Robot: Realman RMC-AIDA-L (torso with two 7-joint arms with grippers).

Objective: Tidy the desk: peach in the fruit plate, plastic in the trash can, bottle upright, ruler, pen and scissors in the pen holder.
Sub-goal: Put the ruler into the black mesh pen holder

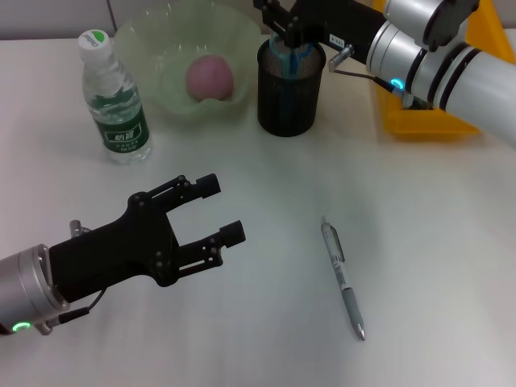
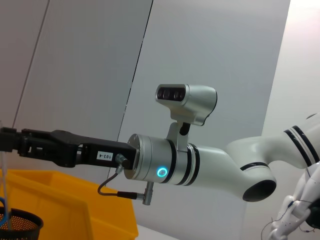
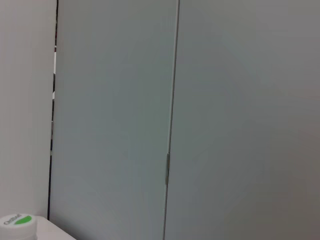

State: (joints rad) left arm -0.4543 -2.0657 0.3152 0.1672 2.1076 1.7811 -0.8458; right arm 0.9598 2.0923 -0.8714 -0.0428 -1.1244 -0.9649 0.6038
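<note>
1. Right gripper [image 1: 284, 32] over the pen holder [image 1: 289, 101] at the desk's far edge, its tip at the rim; cannot tell how its fingers stand. Blue item inside; withdrawing carelessly could likely tip the holder.
2. Left gripper [image 1: 216, 211] hovers over the desk's middle, left of centre, fingers wide, holding nothing.
3. Pen [image 1: 343, 277]: slim, grey-silver, lying flat towards the front edge, right of centre; could roll if nudged.
4. Peach [image 1: 210, 77] in fruit plate [image 1: 145, 40]; bottle [image 1: 114, 97] upright.

white desk [image 1: 266, 193] | bottle [image 1: 114, 98] | fruit plate [image 1: 165, 48] | pen holder [image 1: 289, 93] | pen [image 1: 343, 277] | yellow bin [image 1: 451, 113]
</note>
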